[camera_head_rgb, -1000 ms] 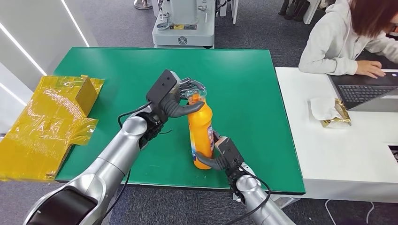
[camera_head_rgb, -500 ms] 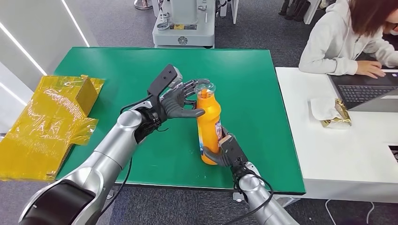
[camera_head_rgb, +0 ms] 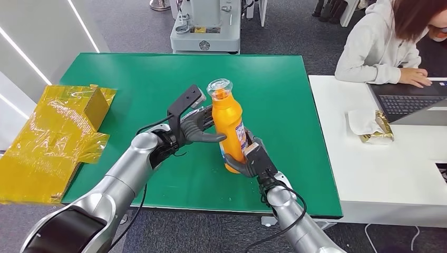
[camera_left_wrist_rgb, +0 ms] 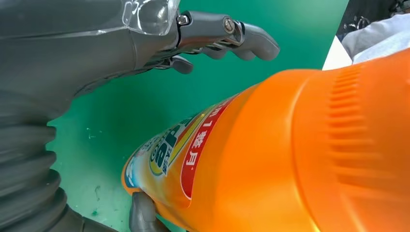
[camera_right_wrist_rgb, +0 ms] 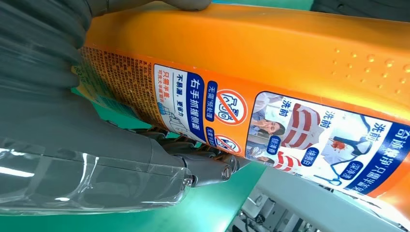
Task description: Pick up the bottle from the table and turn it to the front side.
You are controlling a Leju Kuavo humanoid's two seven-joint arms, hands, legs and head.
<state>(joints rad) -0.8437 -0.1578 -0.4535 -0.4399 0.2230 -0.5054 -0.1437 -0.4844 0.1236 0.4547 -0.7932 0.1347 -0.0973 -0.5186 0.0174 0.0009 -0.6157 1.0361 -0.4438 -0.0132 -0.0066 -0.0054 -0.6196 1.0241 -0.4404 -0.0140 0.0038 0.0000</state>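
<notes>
— Right hand [camera_head_rgb: 252,161], low in the middle of the head view, is wrapped around the base of the orange bottle [camera_head_rgb: 229,129] and carries it upright above the green table [camera_head_rgb: 132,79]. Compared with a second ago the bottle sits higher in the frame and a little further left than half a second ago, its cap now above the other hand.

— And the left hand [camera_head_rgb: 196,126]?

— It was cupped over the cap a second ago. Now it has dropped to the bottle's middle, thumb reaching across to the bottle's side, fingers half curled. The left wrist view shows the fingers [camera_left_wrist_rgb: 232,36] spread clear of the bottle [camera_left_wrist_rgb: 290,154] with green table between, so it holds nothing; whether the thumb truly presses, I cannot tell.

— Which face is showing?

— The right wrist view has the bottle [camera_right_wrist_rgb: 270,77] with its small-print label of warning symbols facing that palm, likely the back.

— So the turn?

— I judge the lift done and the rotation barely started; the left hand looks placed to help twist.
</notes>
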